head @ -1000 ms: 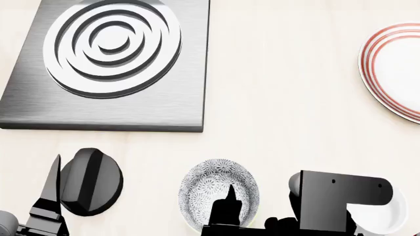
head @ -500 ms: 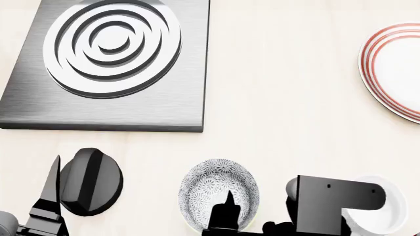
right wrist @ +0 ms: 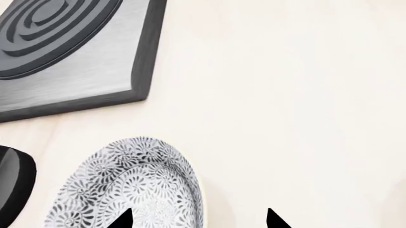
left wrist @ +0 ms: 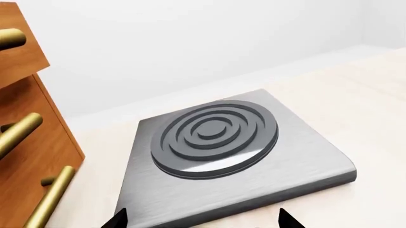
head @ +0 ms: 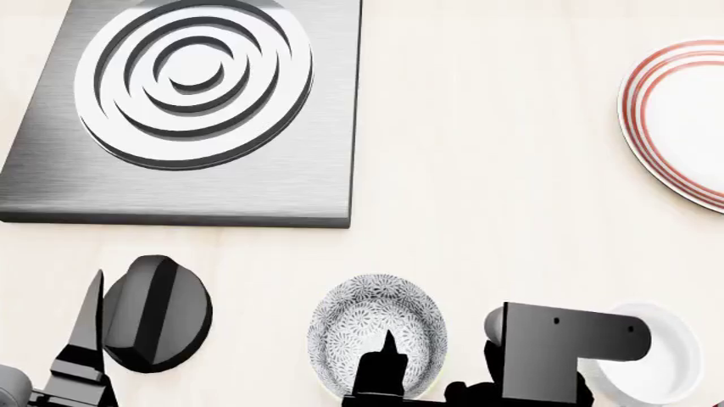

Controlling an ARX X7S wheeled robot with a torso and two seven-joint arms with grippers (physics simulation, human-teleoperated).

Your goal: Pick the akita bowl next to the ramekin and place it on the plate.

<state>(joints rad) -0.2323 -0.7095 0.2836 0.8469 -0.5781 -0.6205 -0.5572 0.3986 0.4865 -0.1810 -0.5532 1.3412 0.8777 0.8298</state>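
1. Two end effectors work this tabletop [head: 498, 195]. The left end effector [left wrist: 199, 221] idles at the left, near the steel burner plate [head: 192, 110]; only its two dark fingertips show, set wide apart and holding nothing.
2. Toward the middle, at the near edge, sits the akita bowl [head: 377, 335], upright on the tabletop, with the plain ramekin [head: 662, 356] to its right, apart from it.
3. The right end effector [right wrist: 198, 219] hovers at the bowl: one fingertip lies over the patterned interior, the other outside the rim, so the fingers are spread astride the wall. Whether either touches the bowl I cannot tell.
4. To grasp well, I would lower until the wall sits deep between the fingers, close squarely on the rim, then lift straight up so the bowl doesn't tip.
5. Far right, the red-ringed plate [head: 679, 127] waits, well apart, cut off by the frame edge.
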